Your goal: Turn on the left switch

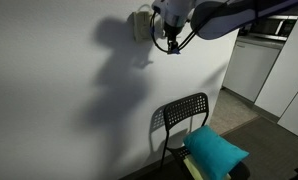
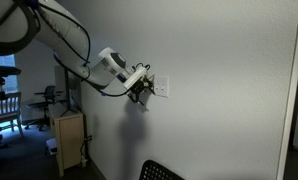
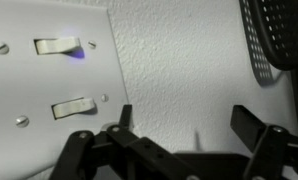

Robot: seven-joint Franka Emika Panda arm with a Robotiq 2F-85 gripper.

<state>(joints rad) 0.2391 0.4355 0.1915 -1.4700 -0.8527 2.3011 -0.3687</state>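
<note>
In an exterior view we count one gripper (image 1: 171, 44) close to the wall, just beside one wall plate (image 1: 141, 22). Below them stands one black chair (image 1: 184, 115) with one teal cushion (image 1: 217, 150). Toggles are too small to make out there.

In an exterior view the gripper (image 2: 142, 92) sits right next to the plate (image 2: 161, 88).

In the wrist view, turned sideways, the plate (image 3: 29, 85) carries two toggles and four screws. With the chair back (image 3: 277, 35) at the right, we take the lower toggle for the left switch (image 3: 74, 107); the other toggle (image 3: 57, 46) lies above it. The gripper (image 3: 182, 115) has its two fingers (image 3: 124, 118) spread wide apart, holding nothing, one finger just below the left switch without touching it.
</note>
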